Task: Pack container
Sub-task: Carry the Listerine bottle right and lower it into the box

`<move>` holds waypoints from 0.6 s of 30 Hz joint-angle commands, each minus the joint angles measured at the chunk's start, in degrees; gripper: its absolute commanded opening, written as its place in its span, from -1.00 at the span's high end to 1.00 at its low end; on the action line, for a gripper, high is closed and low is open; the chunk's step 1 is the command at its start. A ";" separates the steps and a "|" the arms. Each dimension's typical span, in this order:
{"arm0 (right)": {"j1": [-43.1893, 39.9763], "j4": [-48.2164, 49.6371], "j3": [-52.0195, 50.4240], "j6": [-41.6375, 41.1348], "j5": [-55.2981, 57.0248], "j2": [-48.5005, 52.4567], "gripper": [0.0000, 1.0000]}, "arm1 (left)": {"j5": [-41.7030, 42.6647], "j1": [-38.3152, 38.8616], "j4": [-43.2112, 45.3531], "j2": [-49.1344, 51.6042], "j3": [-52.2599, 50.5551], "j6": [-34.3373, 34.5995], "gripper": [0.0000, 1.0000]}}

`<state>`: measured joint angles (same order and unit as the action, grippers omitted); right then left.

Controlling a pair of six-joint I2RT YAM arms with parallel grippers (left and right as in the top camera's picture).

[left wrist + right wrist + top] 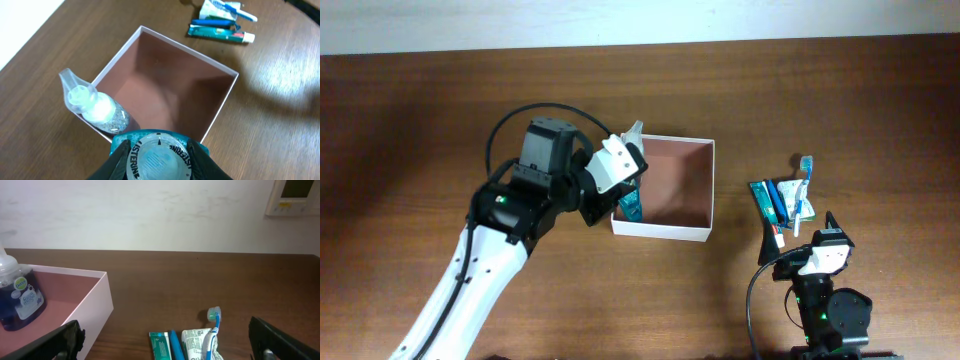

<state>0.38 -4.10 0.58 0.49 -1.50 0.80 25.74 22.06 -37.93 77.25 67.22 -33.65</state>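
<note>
The box [665,228] sits near the middle of the table [440,120], a bit to the right. It is open on top, and most of its brown floor is bare. A small pump bottle [95,107] stands at one corner. It looks like it is inside, but I cannot be sure.

My left pincer [623,190] hangs over the box's left wall, near the front corner. It is holding a teal mouthwash bottle [159,159], one finger on each side. The bottle is in the air, right above the edge of the box, not down on the floor yet.

So I think I am in the middle of putting the mouthwash in. Next I think I should move it a little more toward the middle, so it clears the wall and the pump bottle. Then I go down slowly until it rests on the floor, and only then let go. If I let go too soon, it could hit the thin wall and tip.

My right pincer [800,238] is wide open and holds nothing. It waits beside the toothbrush [215,325] and the tubes [220,32], which lie on the table right of the box. I think those go in after.
</note>
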 commanded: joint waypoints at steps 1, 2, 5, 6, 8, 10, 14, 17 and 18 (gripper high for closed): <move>-0.44 -0.26 -0.26 0.37 0.26 -0.44 -0.97 | 2.56 0.07 0.81 0.92 0.28 -5.55 0.47; -0.44 -0.28 -0.26 0.37 0.26 -0.44 -0.97 | 2.56 0.07 0.81 1.44 0.28 -6.47 0.45; -0.44 -0.28 -0.26 0.35 0.26 -0.44 -0.97 | 2.56 0.07 0.85 2.67 0.28 -7.21 0.42; -0.44 -0.28 -0.26 0.35 0.28 -0.44 -0.97 | 2.54 0.07 0.87 3.10 0.28 -7.21 0.42; -0.44 -0.26 -0.26 0.37 0.26 -0.44 -0.97 | 2.54 0.07 1.03 3.76 0.28 -7.23 0.42; -0.44 -0.26 -0.26 0.37 0.28 -0.44 -0.97 | 2.54 0.07 1.07 4.57 0.28 -8.22 0.42; -0.46 -0.28 -0.26 0.35 0.26 -0.44 -0.97 | 2.51 0.07 1.07 6.01 0.28 -9.81 0.42; -0.46 -0.28 -0.26 0.35 0.28 -0.44 -0.97 | 2.54 0.07 1.29 7.13 0.28 -10.05 0.42; -0.46 -0.28 -0.26 0.37 0.26 -0.44 -0.97 | 2.54 0.07 1.27 7.61 0.28 -10.54 0.43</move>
<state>0.38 -4.10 0.58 0.51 -1.50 0.80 26.20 22.06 -37.52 83.99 67.22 -41.54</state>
